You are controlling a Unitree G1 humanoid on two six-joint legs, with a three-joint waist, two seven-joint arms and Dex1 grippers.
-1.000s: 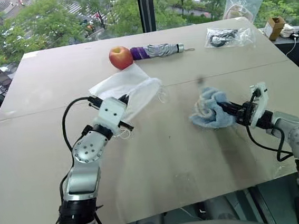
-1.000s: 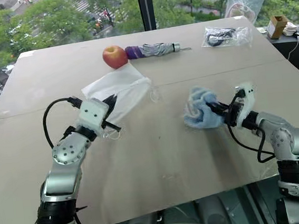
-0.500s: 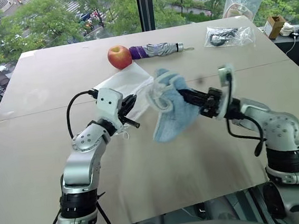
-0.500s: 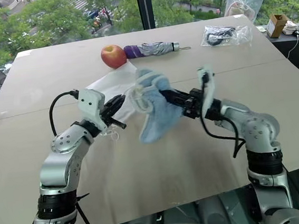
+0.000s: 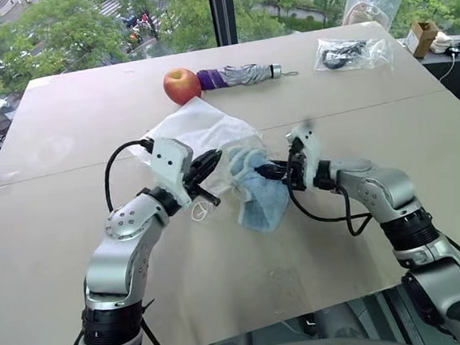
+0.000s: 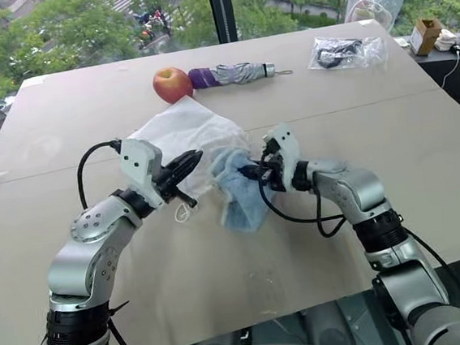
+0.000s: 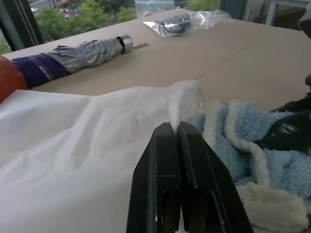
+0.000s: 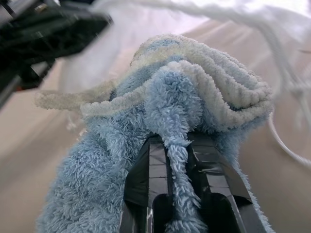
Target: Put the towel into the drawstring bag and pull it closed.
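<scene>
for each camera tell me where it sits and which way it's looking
Head stereo views: look down over the table, both arms showing, left gripper and right gripper.
Left wrist view: looks along shut fingers pinching the drawstring bag.
Right wrist view: looks along fingers clamping the towel.
All views share towel and bag.

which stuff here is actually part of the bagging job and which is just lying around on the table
In the job:
- fluffy light-blue towel, held by right gripper
- thin white fabric drawstring bag, pinched by left gripper

Lying about:
- red apple
- folded purple-and-grey umbrella
- clear plastic packets
- small cardboard box
</scene>
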